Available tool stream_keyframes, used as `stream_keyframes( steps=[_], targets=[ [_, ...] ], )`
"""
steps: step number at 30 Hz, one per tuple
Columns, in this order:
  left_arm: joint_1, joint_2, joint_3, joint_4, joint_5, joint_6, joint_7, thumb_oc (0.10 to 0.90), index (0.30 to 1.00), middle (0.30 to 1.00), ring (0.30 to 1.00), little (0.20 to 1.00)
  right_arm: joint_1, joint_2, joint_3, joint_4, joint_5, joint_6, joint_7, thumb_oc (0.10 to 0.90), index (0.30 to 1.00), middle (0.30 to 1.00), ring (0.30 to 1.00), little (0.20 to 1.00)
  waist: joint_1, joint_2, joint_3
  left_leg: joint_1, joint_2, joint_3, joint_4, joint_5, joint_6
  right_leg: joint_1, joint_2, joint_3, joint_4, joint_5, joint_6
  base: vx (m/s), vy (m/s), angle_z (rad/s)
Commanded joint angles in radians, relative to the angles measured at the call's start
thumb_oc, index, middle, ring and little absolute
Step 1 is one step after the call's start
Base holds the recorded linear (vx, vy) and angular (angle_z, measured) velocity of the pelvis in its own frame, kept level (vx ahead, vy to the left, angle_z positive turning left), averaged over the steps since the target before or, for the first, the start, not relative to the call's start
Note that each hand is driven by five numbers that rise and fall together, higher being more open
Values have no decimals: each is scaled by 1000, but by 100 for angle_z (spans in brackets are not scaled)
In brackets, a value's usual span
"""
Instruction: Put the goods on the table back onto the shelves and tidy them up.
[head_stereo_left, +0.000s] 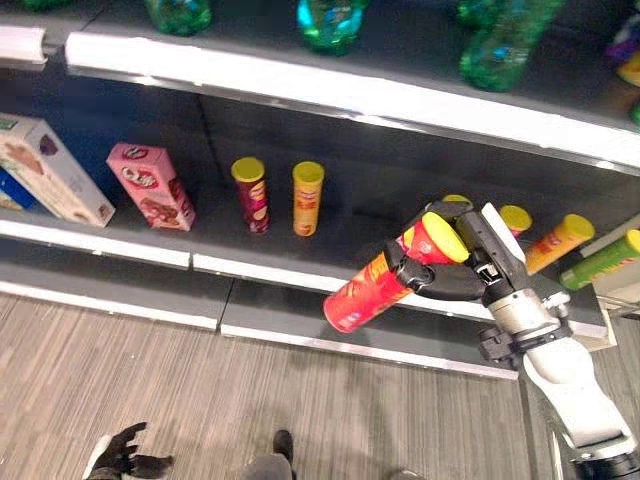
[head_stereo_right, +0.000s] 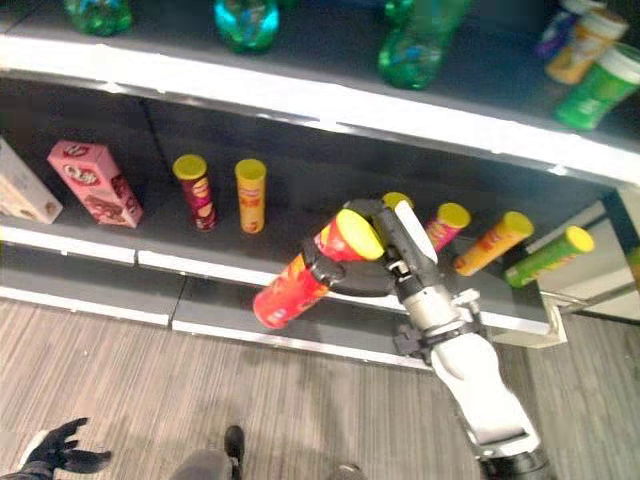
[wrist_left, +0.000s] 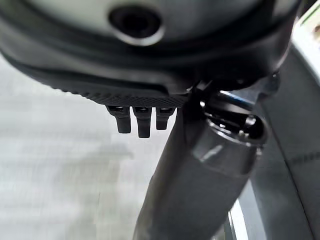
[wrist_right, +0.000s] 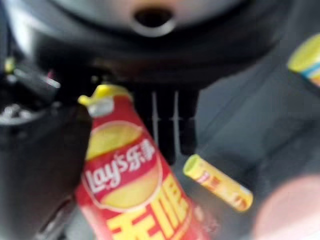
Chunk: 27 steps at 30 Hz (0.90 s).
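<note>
My left hand (head_stereo_left: 125, 455) hangs low by the floor, fingers loosely spread. My right hand (head_stereo_left: 462, 262) grips the red can (head_stereo_left: 385, 282) near its yellow lid, long axis tilted down-left, base toward me. Beyond stands the shelf (head_stereo_left: 330, 248) with upright cans (head_stereo_left: 308, 198).

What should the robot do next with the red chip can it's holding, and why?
Probably carry the red can forward over the shelf and turn it upright. The right hand grips it near its yellow lid, tilted, out past the shelf's front edge, while the dark red can and yellow can already stand upright there.
</note>
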Motion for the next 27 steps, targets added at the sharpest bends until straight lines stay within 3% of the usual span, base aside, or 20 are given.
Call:
stream_keyframes(
  steps=[1, 12, 27],
  targets=[
    [-3, -13, 14, -63, -24, -54, 12, 800, 900, 900, 900, 900, -147, -25, -110, 6, -18, -83, -46, 400, 300, 300, 300, 300, -18, -7, -38, 42, 100, -53, -96, -31, -138, 52, -50, 10, -139, 85, 31, 52, -67, 16],
    [29, -68, -25, -73, -19, -44, 15, 800, 900, 900, 900, 900, -190, 28, 3, 59, -141, -62, -70, 400, 300, 300, 300, 300, 16, 2, -63, 30, 143, -97, -96, -15, -171, 137, -25, -61, -215, 67, 21, 46, -88, 11],
    [44, -63, -67, -103, -18, -39, 38, 800, 900, 900, 900, 900, -371, 90, 162, 213, -379, -16, -188, 400, 300, 300, 300, 300, 76, 28, -40, 15, 134, -132, -96, -8, -164, 150, -44, -112, -203, 61, 20, 11, -16, 7]
  ],
)
